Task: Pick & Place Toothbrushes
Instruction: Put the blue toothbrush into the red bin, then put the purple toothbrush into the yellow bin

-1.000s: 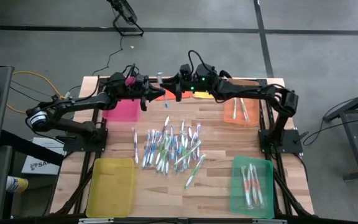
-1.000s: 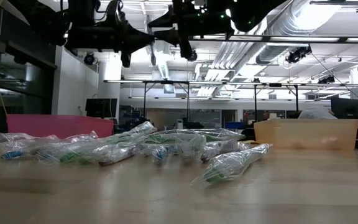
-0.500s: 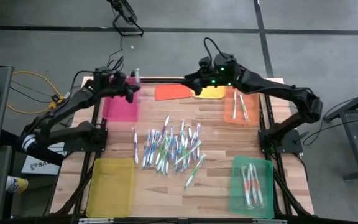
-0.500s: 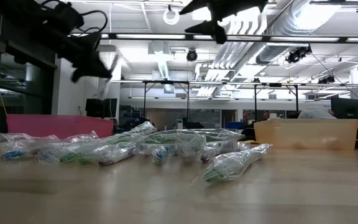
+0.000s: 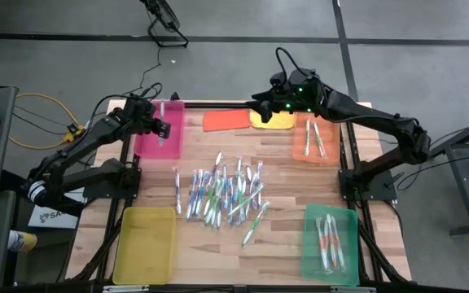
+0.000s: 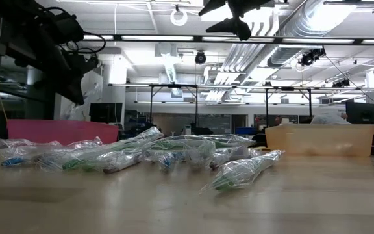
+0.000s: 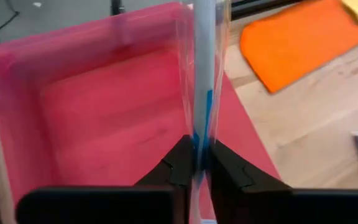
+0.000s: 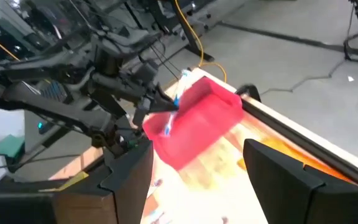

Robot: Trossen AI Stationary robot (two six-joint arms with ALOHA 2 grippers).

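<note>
My left gripper hangs over the pink tray at the table's far left, shut on a white-and-blue toothbrush in a clear wrapper. In the low view this gripper is high above the table, at the left. My right gripper is open in the air over the yellow cloth; its fingers stand wide apart around. Many wrapped toothbrushes lie heaped on the table's middle, and they show as a pile in the low view. My left gripper pinches the wrapped toothbrush between its two fingertips at the blue-marked stretch of the handle. The toothbrush lies across the fingers' line, sticking out on both sides of their tips. It is lifted clear above the pink tray's floor.
An orange tray at the far right and a green tray at the near right each hold a few toothbrushes. A yellow tray sits near left. An orange cloth lies at the far middle, beside the yellow one.
The two grippers stood close together at the far middle, with a toothbrush between them, and have parted. My left gripper has carried the toothbrush toward the table's left edge and down over the pink tray. My right gripper has drawn back toward the right.
</note>
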